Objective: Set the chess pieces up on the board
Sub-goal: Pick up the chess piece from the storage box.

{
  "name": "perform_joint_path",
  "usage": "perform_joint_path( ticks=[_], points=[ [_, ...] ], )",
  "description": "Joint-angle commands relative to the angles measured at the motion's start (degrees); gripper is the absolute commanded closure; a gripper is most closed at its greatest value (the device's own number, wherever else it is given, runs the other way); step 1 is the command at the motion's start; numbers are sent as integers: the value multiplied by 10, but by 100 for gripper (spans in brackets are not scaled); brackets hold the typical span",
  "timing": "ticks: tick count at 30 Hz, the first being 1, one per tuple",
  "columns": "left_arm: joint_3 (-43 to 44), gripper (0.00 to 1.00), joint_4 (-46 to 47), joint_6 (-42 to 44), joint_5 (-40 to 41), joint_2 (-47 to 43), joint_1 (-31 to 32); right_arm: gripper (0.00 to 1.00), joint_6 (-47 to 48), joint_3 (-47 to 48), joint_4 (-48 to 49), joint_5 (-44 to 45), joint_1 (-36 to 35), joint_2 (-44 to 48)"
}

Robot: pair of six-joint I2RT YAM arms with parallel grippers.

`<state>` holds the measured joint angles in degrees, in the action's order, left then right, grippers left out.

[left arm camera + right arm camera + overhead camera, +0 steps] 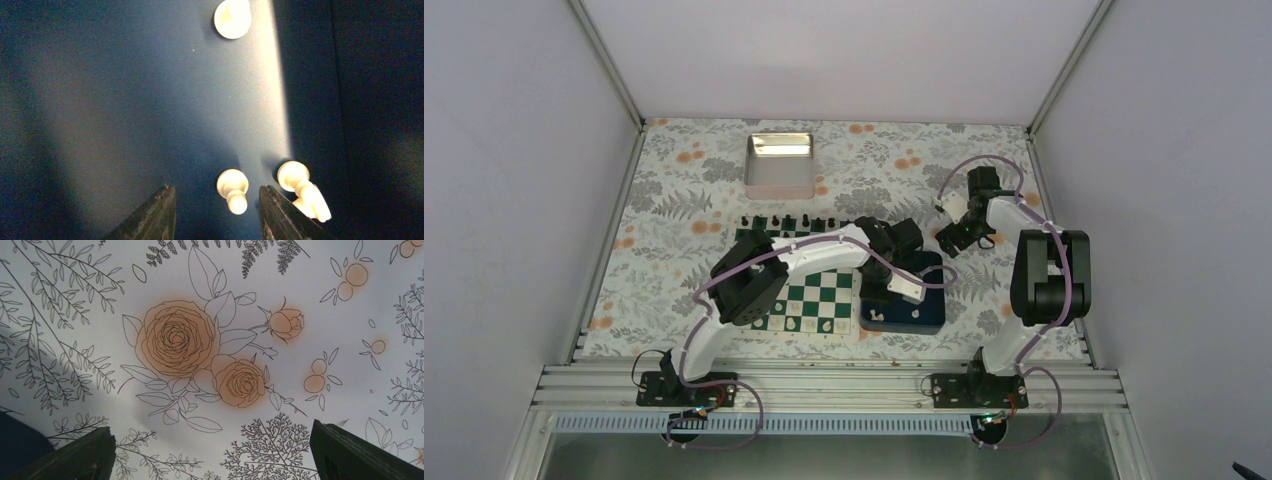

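Note:
The green-and-white board (814, 300) lies mid-table, partly under my left arm, with a few white pieces (792, 325) on its near row. My left gripper (886, 292) hangs low over the dark blue tray (932, 318). In the left wrist view the left gripper (216, 196) is open, with a white pawn (233, 189) standing on the tray floor between its fingers, nearer the right one. A second white piece (301, 187) stands just outside the right finger, and a third (232, 18) stands farther off. My right gripper (954, 238) is open and empty over the tablecloth (210, 440).
A shiny metal tin (779, 163) stands at the back. A row of small black pieces (786, 221) stands along the board's far edge. The floral tablecloth (674, 200) covers the table. Grey walls close in both sides.

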<state>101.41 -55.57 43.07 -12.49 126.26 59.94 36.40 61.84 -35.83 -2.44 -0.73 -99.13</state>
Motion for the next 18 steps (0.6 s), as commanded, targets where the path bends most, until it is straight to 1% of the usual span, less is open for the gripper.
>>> perform_joint_path(
  ticks=[1, 7, 10, 11, 16, 18],
  points=[
    [-15, 57, 14, 7, 9, 2, 4, 0, 5, -7, -1, -3, -3, -5],
    [-14, 63, 17, 4, 11, 4, 6, 0, 5, -8, 0, -3, -2, -4],
    [-14, 68, 18, 4, 11, 4, 5, 0, 6, -8, -1, -2, -2, -4],
    [-14, 70, 18, 4, 11, 3, 5, 0, 6, -8, 0, -3, -2, -4],
    [-14, 89, 14, 6, 8, 6, 6, 0, 7, -8, -1, -3, -2, -3],
    [-12, 91, 10, 6, 6, 3, 5, 0, 6, -8, -2, -3, -2, -3]
  ],
)
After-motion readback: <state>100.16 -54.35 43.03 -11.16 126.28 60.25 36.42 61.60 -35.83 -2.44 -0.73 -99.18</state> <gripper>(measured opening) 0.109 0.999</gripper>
